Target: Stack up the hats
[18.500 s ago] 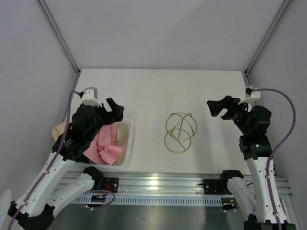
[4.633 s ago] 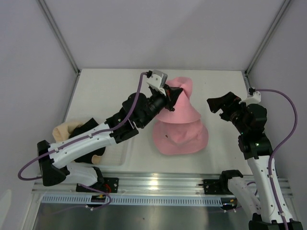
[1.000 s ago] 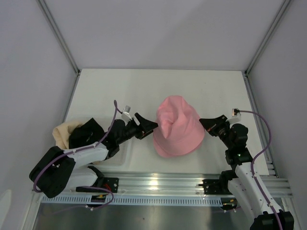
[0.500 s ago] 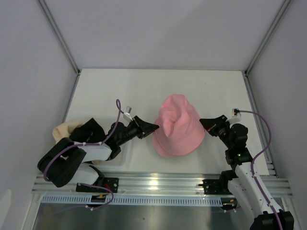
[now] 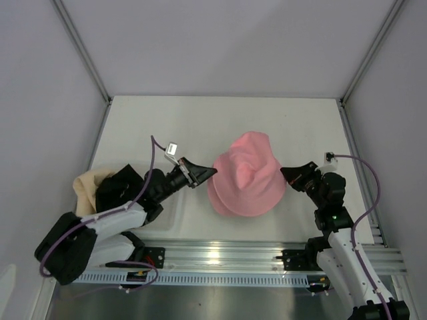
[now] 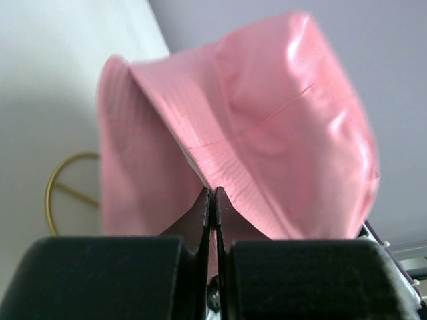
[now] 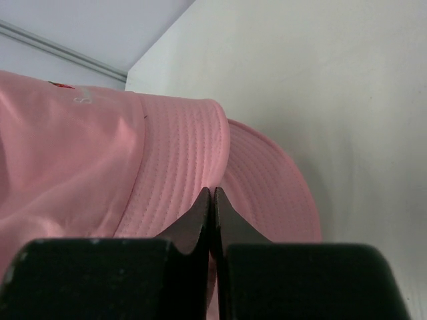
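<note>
Evidently both hands pinch opposite edges of one brim. The left hand point(image 6: 213, 195) is clamped on the pink hat point(image 6: 267, 133), and the right hand point(image 7: 211, 192) likewise, probably to spread it squarely over the second pink hat point(image 7: 270, 190) mid-tabletop point(image 5: 200, 127). The right wrist view separates the two brims. Only the left wrist view shows a gold wire ring point(image 6: 57, 187) underneath. Only the overhead view shows the black hat point(image 5: 120, 183) and the beige hat point(image 5: 83, 187) at the left.
</note>
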Tool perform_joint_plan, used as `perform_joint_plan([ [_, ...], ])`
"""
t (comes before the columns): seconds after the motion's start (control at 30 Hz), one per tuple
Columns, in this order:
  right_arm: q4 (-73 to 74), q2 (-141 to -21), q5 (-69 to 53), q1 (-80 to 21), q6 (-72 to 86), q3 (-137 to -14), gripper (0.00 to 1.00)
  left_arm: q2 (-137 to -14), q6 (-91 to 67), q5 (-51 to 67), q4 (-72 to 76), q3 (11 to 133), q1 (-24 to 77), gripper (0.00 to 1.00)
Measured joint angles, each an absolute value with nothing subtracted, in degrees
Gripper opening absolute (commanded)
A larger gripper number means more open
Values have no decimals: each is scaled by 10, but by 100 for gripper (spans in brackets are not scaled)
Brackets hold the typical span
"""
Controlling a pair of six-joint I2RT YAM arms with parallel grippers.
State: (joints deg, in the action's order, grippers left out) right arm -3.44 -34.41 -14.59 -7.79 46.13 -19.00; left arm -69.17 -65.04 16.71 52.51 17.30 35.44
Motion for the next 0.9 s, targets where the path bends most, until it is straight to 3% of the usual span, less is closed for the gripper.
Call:
perform_joint_plan([
  [0.2,26,-309,-130,-78,426,-232,0,-577,-527,145,380,268,367,1],
  [0.7,169,-188,-82,-78,413,-246,0,-605,-459,101,255,294,435,1],
  [0.9,177,-196,-65,-79,415,-202,0,-625,-455,72,241,300,437,1],
])
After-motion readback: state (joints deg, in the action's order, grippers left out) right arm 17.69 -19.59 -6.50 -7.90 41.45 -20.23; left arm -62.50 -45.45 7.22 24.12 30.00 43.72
